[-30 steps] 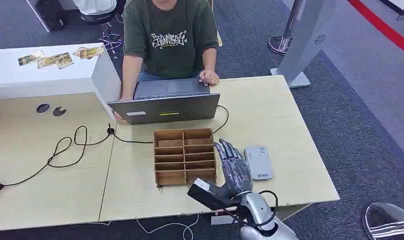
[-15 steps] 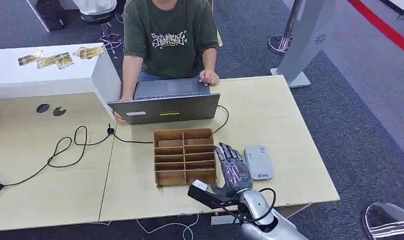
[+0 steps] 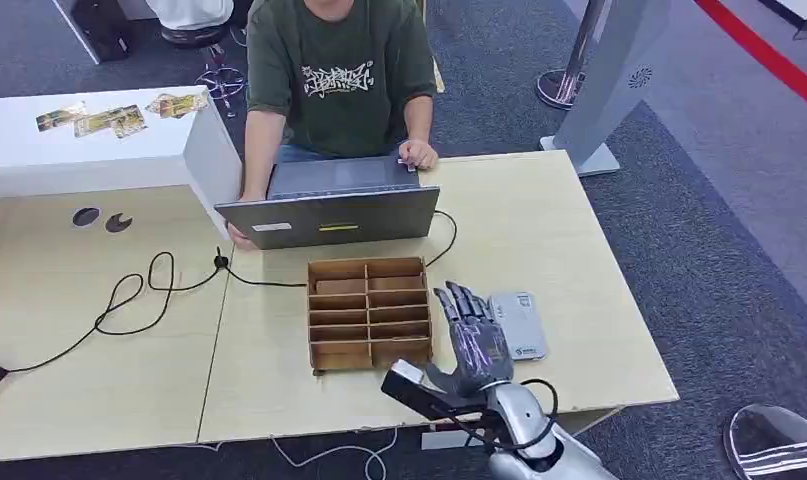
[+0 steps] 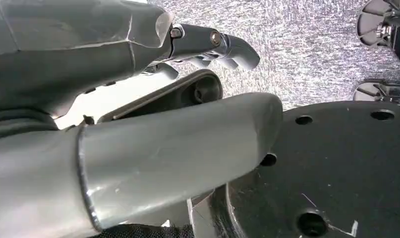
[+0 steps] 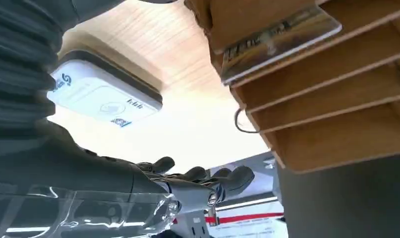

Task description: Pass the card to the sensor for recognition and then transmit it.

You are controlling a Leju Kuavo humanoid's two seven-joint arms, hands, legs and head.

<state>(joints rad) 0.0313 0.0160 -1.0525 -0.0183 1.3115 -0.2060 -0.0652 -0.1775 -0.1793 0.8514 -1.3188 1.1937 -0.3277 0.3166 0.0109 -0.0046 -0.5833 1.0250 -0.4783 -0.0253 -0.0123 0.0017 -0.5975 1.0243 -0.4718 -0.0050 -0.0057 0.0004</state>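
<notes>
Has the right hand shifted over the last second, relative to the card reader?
Yes. The right hand has drifted right, away from the wooden organizer, and its fingers now overlap the card reader's left edge.

Even, bright indoor light with soft shadows; the counter [image 5: 198, 124] is overexposed in the right wrist view; close parts blurred.

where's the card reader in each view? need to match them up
Head view: white card reader flat on the table, beside the right hand.
Right wrist view: card reader on the tabletop, across from the organizer.
Left wrist view: not in it.
Shared landmark: wooden organizer.
</notes>
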